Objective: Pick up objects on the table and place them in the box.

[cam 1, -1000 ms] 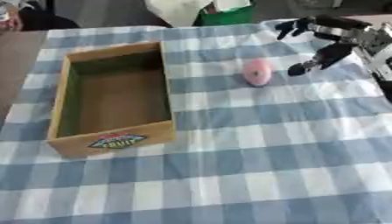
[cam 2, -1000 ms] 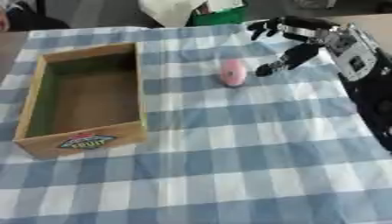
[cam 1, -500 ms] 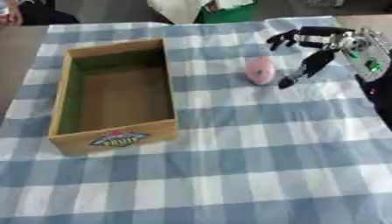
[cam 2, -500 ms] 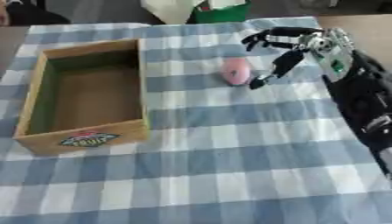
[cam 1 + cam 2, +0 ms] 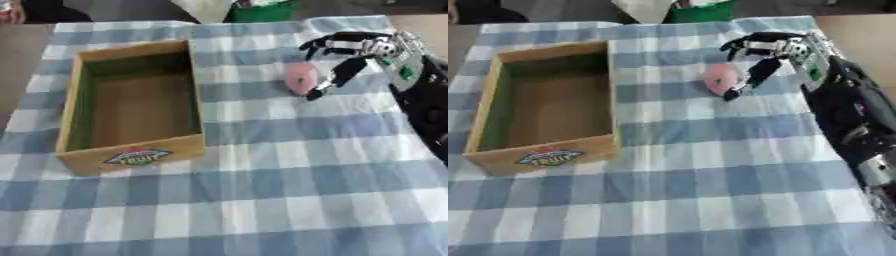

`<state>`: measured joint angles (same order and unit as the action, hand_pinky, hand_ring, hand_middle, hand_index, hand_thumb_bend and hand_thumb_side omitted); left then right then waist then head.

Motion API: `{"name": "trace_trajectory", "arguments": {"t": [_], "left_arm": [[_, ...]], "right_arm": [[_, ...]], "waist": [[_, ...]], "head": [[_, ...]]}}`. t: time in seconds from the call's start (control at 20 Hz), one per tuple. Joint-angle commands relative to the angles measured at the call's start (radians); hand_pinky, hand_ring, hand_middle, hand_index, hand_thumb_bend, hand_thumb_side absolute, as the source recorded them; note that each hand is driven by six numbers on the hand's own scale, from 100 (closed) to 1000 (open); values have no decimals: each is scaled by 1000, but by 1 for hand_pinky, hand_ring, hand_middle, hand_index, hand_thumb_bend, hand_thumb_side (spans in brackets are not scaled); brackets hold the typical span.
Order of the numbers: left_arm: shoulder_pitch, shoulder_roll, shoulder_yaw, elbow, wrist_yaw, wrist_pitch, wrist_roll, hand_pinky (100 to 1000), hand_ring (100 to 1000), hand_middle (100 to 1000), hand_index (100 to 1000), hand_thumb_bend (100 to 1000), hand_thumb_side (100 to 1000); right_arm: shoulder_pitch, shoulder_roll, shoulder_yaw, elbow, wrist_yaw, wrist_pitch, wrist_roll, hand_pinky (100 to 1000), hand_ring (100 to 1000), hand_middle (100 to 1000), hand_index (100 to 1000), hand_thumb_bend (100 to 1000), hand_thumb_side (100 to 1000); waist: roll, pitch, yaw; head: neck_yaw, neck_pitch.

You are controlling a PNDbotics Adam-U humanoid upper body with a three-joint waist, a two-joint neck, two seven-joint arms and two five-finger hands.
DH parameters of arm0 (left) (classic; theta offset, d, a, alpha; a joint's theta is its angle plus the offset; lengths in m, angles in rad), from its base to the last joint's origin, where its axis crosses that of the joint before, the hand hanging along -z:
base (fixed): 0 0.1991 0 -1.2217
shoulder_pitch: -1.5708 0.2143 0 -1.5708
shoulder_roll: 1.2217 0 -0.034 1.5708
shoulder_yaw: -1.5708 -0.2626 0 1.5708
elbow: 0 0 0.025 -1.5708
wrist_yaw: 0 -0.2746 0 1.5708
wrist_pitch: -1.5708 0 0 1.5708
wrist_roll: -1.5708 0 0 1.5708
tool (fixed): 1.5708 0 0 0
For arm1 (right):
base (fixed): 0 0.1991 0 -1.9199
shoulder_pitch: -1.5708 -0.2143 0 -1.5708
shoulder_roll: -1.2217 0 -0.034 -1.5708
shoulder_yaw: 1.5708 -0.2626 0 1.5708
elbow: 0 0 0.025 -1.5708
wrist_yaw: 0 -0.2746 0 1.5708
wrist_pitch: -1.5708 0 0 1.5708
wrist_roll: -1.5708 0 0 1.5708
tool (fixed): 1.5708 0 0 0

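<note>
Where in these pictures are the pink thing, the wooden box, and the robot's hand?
pink thing [image 5: 300, 78], left eye view, middle of its top face.
wooden box [image 5: 131, 156], left eye view, front wall at the label.
right hand [image 5: 773, 46], right eye view, on the palm beside the pink thing.

soft, uneven indoor light, both views slightly blurred

the checked cloth [image 5: 262, 200] is lit unevenly with a sheen towards the right, and its squares have smeared edges throughout. the wooden box [image 5: 131, 105] casts shade over its own inner left wall and floor, and the label on its front cannot be read sharply. the right hand [image 5: 767, 52] and the pink object [image 5: 719, 77] beside it look soft, with only a faint shadow beneath them. the far edge is darker and indistinct.
</note>
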<state>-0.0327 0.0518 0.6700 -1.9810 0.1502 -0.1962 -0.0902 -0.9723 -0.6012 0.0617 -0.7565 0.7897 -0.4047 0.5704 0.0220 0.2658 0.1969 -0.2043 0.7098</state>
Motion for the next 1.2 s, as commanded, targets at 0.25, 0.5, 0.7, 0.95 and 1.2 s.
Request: {"name": "trace_trajectory", "arguments": {"t": [0.25, 0.5, 0.7, 0.95, 1.2], "left_arm": [[-10, 9, 0, -19, 8, -2, -6, 504, 401, 559, 837, 228, 577], [-11, 7, 2, -19, 7, -1, -7, 505, 401, 559, 837, 227, 576], [-11, 5, 3, -19, 3, 3, -8, 506, 401, 560, 838, 225, 575], [-12, 5, 4, -19, 2, 5, -10, 506, 400, 560, 838, 224, 575], [-13, 3, 4, -19, 1, 6, -10, 507, 400, 560, 838, 223, 574]], "right_arm": [[-40, -4, -19, 38, 151, -7, -137, 885, 1000, 788, 921, 835, 586], [-40, -4, -14, 39, 191, -50, -172, 873, 1000, 716, 809, 796, 500], [-35, -4, -1, 20, 174, -87, -171, 862, 988, 622, 744, 783, 435], [-35, -2, 10, 4, 134, -104, -161, 858, 965, 596, 728, 729, 392], [-35, -1, 14, -3, 111, -103, -157, 848, 945, 577, 704, 685, 418]], "waist": [[-5, -7, 7], [-8, -7, 3], [-9, -7, 2], [-10, -6, 3], [-11, -4, 4]], "head": [[-1, -4], [10, 7], [14, 7], [14, 5], [14, 3]]}}
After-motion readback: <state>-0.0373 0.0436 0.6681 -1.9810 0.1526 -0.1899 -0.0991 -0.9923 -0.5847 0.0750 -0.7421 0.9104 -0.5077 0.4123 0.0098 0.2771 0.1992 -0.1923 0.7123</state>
